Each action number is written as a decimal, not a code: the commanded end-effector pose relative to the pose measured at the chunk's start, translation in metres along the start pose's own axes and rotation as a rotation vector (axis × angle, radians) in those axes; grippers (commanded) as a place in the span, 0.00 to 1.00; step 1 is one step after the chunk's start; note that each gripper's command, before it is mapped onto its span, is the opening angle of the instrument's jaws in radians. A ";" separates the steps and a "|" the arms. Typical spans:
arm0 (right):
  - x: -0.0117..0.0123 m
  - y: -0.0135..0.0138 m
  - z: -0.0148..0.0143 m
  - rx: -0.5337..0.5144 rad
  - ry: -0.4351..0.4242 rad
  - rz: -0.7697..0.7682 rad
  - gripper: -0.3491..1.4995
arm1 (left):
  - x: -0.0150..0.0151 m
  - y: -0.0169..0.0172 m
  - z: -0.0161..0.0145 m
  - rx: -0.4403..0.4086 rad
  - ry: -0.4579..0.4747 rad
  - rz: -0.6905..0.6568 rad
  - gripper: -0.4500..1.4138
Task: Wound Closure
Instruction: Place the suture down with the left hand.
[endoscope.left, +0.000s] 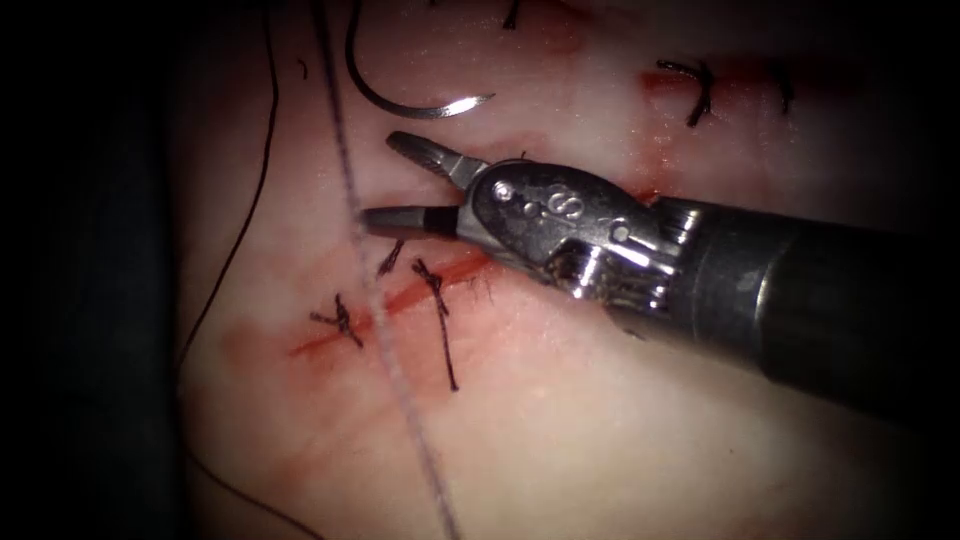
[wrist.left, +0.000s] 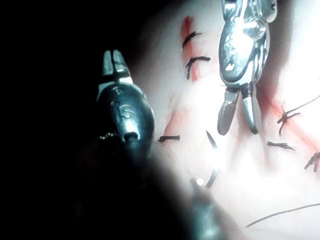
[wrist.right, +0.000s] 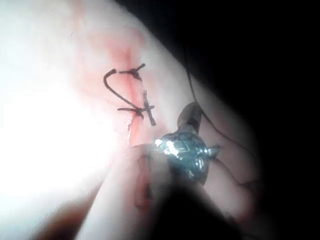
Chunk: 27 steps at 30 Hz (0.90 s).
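The right claw (endoscope.left: 385, 182) stood wide, holding nothing, over the cut (endoscope.left: 400, 300) in the tissue (endoscope.left: 600, 430). The needle (endoscope.left: 400, 100) lay free on the tissue beyond it. The left claw (wrist.left: 114, 61) was pressed together, empty.

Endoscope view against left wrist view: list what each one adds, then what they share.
The endoscope view adds a pale thread running across the cut. The left wrist view adds the left tool, jaws shut and holding nothing. Both share the right tool, jaws open and empty, the needle lying free on the tissue, not in it, and dark stitches across the cut.
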 end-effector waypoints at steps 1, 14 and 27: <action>-0.0002 0.0034 -0.0020 -0.036 -0.008 0.007 0.75 | 0.0000 -0.0001 0.0012 0.000 0.010 0.006 0.05; -0.0012 0.0159 -0.0157 -0.277 0.035 0.068 0.77 | 0.0003 0.0139 0.0119 -0.162 0.098 -0.026 0.05; -0.0015 0.0177 -0.0175 -0.335 0.031 0.057 0.77 | -0.0067 0.0276 0.0165 -0.395 0.082 -0.028 0.25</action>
